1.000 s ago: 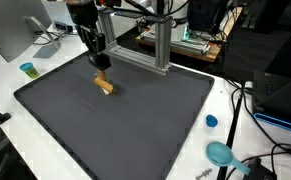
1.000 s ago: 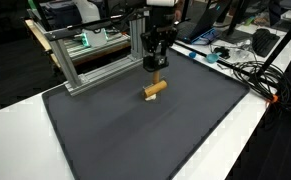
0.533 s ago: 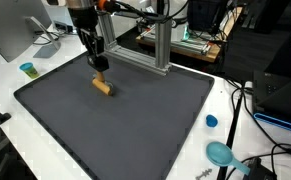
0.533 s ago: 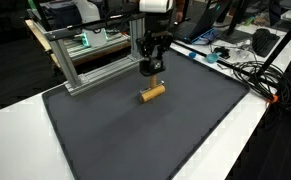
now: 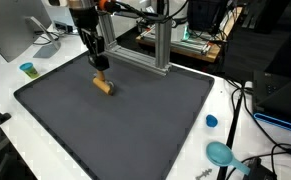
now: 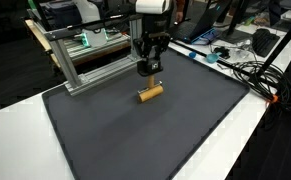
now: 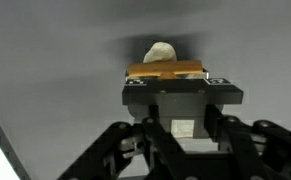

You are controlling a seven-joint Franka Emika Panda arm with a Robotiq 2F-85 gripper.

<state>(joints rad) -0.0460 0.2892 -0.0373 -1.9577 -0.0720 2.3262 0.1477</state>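
Wrist view: end effector (image 7: 175,84) seemingly shut

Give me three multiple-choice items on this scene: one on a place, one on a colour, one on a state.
1. Where is the wooden block?
A. above the dark mat
B. on a shelf
C. on the floor

2. What colour is the small cup beside the mat's corner?
A. red
B. teal
C. yellow

3. How does the pincer stand to the block?
A. clamped round it, block lifted
B. just above it, apart
C. far off, at the mat's opposite edge

Answers:
1 A: in both exterior views the block is held above the mat.
2 B: the cup shows teal against the white table.
3 A: in both exterior views the block hangs clamped between the pincer's tips.
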